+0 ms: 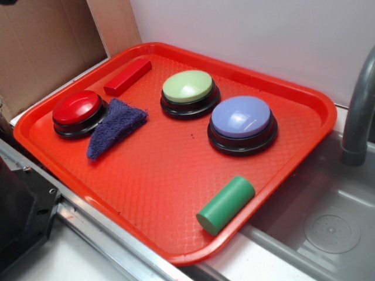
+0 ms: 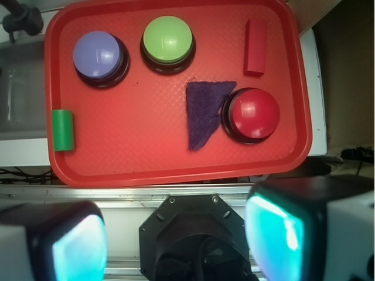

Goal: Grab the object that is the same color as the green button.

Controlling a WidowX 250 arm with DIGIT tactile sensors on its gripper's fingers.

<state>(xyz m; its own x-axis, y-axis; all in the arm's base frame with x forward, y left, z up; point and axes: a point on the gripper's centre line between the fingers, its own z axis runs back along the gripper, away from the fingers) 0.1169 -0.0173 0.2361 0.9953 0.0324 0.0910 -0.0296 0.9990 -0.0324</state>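
Tool (image 2: 176,240) seen at bottom of wrist view, two fingers (image 2: 275,234) with teal-lit pads spread wide apart, nothing between them; open and empty, well short of the tray and clear of everything on it. In exterior view, only a dark part of the arm at lower left; tool itself not made out there. Red tray (image 2: 146,164) filling upper part of wrist view, resting partly over a grey sink (image 1: 328,222) at lower right of exterior view, grey faucet (image 1: 357,111) at right edge. Green cylinder (image 2: 63,130) lying on its side at the tray's left edge in wrist view, tight against the rim; in exterior view same cylinder (image 1: 226,205) at lower right of tray, alone, well apart from the other pieces. Green button (image 2: 167,40) at upper centre of wrist view, pale dome on black base; lavender-blue button (image 2: 98,55) just to its left, near but not touching. Red button (image 2: 253,113) right of centre, purple cloth (image 2: 205,111) lying flat, touching its left side. Red block (image 2: 255,47) at upper right of tray, lying flat near the rim, apart from cloth and buttons. Cardboard panel (image 1: 41,47) at upper left of exterior view, white wall behind tray.
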